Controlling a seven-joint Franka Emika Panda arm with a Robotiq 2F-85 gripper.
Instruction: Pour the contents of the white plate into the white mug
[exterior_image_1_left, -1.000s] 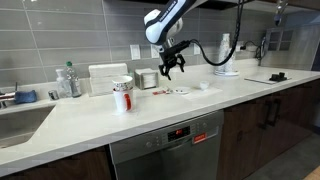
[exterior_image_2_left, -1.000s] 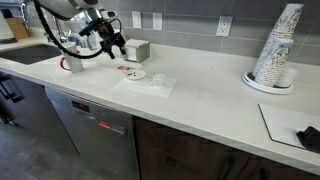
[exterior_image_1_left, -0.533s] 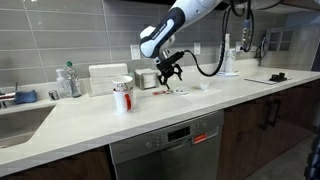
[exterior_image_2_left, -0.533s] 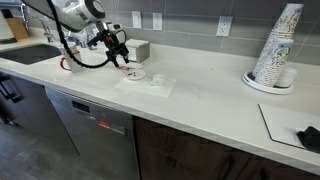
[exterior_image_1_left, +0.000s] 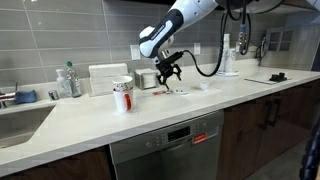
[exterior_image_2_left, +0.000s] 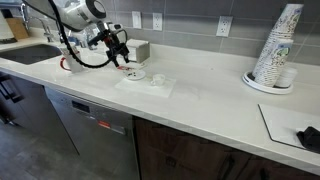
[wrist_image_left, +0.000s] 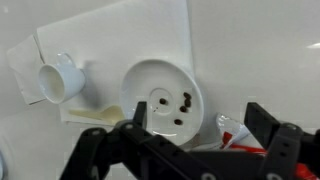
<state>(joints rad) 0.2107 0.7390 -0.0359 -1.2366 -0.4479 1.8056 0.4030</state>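
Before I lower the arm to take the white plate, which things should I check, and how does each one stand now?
1. Fingers apart: ok. The gripper is open and holds nothing.
2. Gripper lined up over the white plate: not yet. The gripper hangs off to the plate's side, by the red-and-white scrap, without touching.
3. Contents in place: ok. A few dark bits lie on the plate.
4. White mug upright to receive them: ok.
5. Plate's rim free for gripping: not ok. A red-and-white scrap lies close to the edge near one finger.
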